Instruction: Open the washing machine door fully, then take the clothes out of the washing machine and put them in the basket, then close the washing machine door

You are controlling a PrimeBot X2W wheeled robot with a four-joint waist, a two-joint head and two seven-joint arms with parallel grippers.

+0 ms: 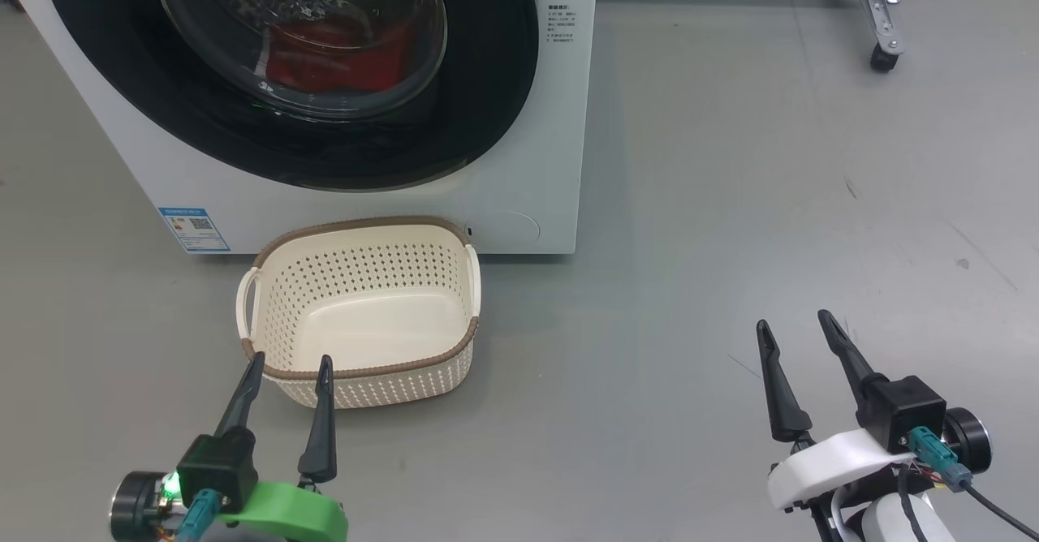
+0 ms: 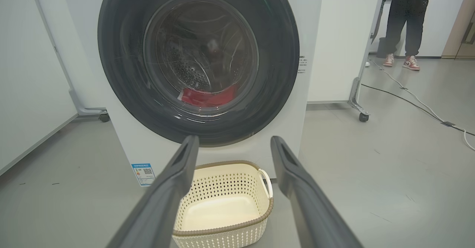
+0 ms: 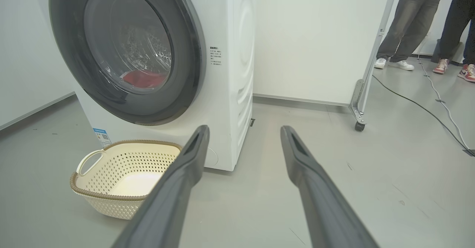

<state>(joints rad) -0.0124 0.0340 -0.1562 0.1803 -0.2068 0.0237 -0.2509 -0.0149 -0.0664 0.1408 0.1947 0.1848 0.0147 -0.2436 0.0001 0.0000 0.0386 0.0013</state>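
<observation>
1. The washing machine door (image 1: 487,79) is shut.
2. The clothes (image 1: 341,59) are seen behind its glass (image 1: 308,6).
3. The basket (image 1: 365,223) is set before the washing machine (image 1: 560,161).
4. The left end effector (image 1: 292,357) and right end effector (image 1: 793,319) are released.

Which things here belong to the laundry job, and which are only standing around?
Job: white front-loading washing machine; round black-rimmed glass door; red clothes inside; cream perforated plastic basket.
Around: white wheeled partition; black floor cable; people's legs.

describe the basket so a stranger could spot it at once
Find the big white washing machine with the round black door. On the grey floor right in front of it sits the basket: cream, perforated, brown-rimmed, with two side handles.
</observation>
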